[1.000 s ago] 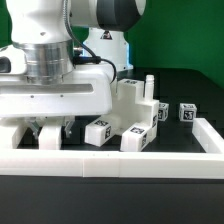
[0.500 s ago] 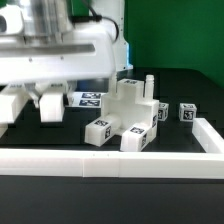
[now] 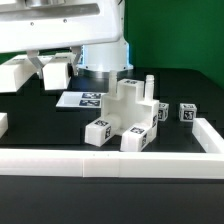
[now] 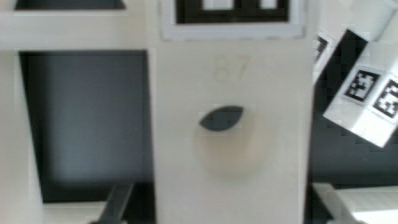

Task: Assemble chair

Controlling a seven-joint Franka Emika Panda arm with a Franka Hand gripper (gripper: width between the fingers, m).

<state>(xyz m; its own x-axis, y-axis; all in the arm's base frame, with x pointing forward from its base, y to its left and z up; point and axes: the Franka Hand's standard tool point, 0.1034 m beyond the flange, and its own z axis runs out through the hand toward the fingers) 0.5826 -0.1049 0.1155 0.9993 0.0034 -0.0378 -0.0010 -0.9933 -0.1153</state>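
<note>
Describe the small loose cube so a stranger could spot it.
Follow the white border rail to its corner on the exterior view's right. Just inside sits a small white cube showing a black-and-white tag. Unlike the tagged blocks in the central cluster, it stands alone.

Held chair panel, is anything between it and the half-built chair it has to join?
Nothing visible. The panel hangs raised at the exterior view's left; the half-built chair stands lower to its right, with open air between. The marker board lies flat underneath.
</note>
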